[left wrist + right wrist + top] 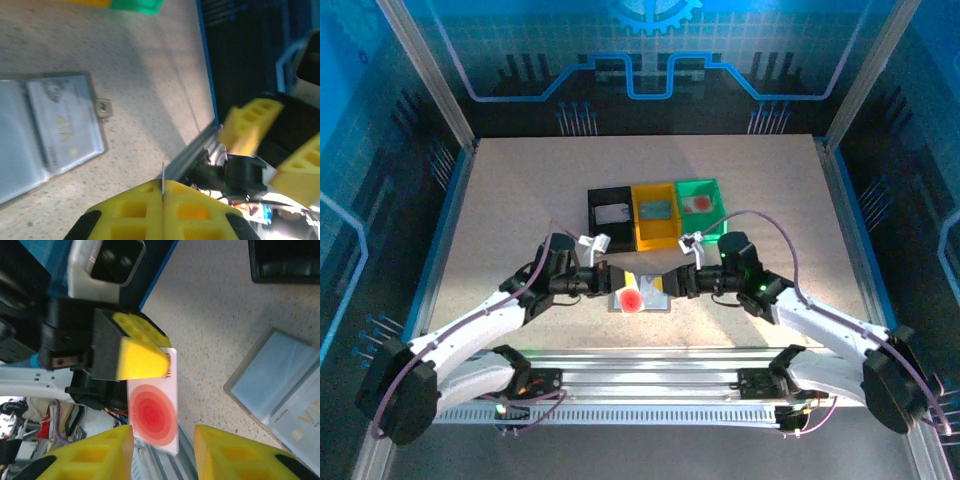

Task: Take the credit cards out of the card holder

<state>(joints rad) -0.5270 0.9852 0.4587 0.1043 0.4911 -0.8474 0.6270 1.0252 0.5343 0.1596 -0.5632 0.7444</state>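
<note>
The card holder (657, 291) lies open and flat on the tabletop (520, 200), close to the middle of the near edge and just in front of a row of three bins. One pale card (65, 125) printed "VIP" sits in a pocket of the card holder. The small tab clasp (104, 107) rests on the tabletop at the holder's edge.

Left gripper (163, 182): jaws closed flat together on a card with a red-orange round mark (152, 412). The card is pinched at one short end. In the left wrist view it appears edge-on as a thin line between the yellow pads. The top view shows it held at the left end of the card holder.

Right gripper (163, 432): jaws parted, holding nothing. Its two yellow fingers (240, 455) are still short of the red-marked card. A clear gap shows between their tips and the card.

The two grippers face each other, tip to tip, over the card holder.

Bins, left to right along the row: black bin (610, 242), yellow bin (655, 238), green bin (701, 225). Each contains one small flat item.
</note>
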